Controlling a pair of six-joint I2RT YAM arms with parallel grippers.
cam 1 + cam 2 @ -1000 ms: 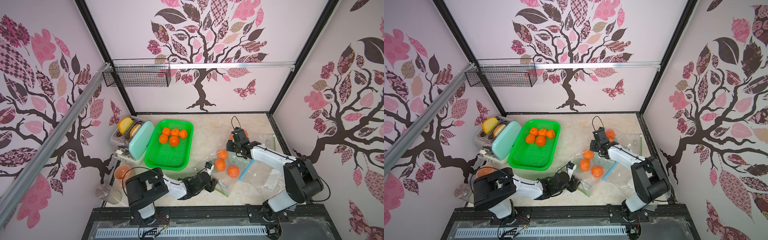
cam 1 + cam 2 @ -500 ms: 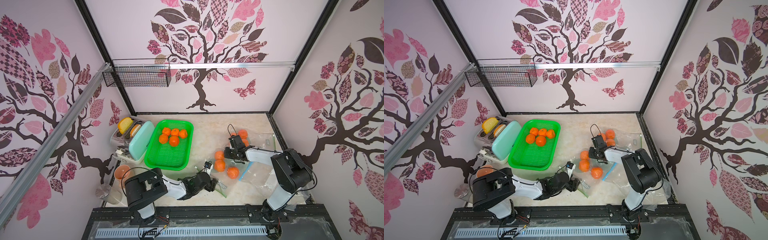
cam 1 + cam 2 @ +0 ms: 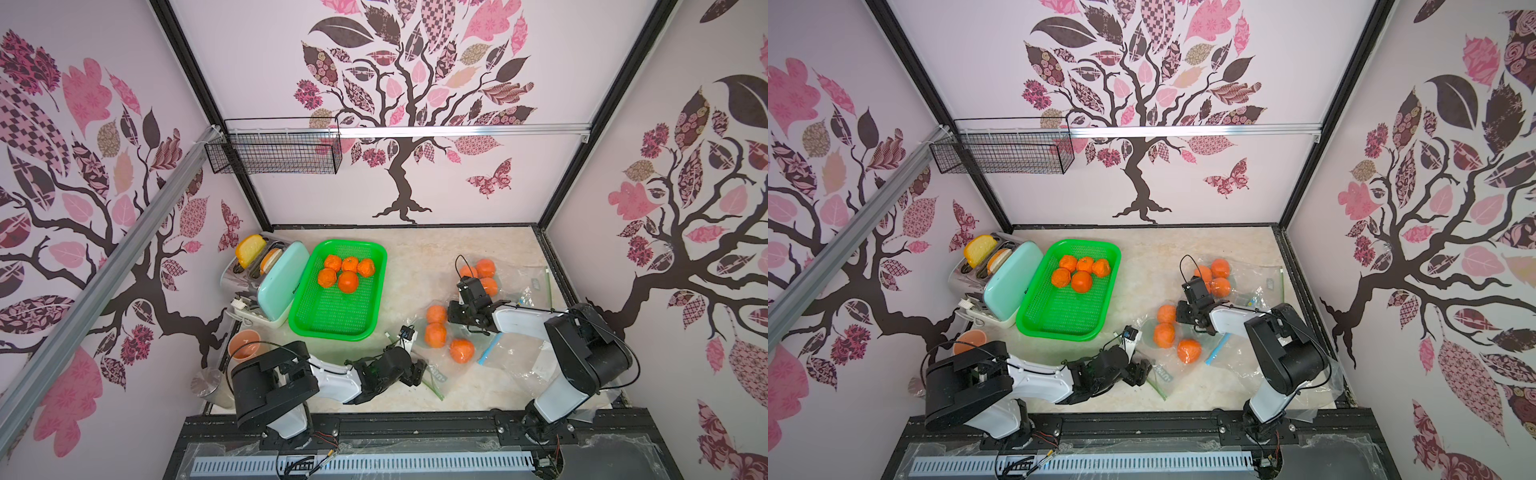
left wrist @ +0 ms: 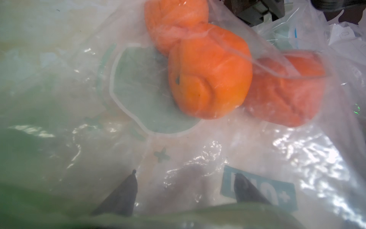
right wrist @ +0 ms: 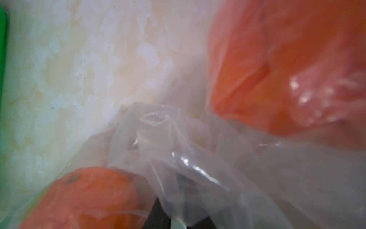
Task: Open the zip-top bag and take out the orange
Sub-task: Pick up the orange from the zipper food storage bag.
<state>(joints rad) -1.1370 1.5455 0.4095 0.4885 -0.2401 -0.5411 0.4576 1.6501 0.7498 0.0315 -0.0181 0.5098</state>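
Overhead stereo pair (wrist views close-up)

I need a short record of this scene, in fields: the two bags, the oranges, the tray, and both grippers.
near bag: clear, green zip, three oranges inside
zip state: cannot tell
far bag: clear, three oranges inside
tray: green, five loose oranges
toaster: beside the tray, bread in its slots
left gripper: open, at the near bag's zip end
right gripper: seems shut on near bag film, between the two bags
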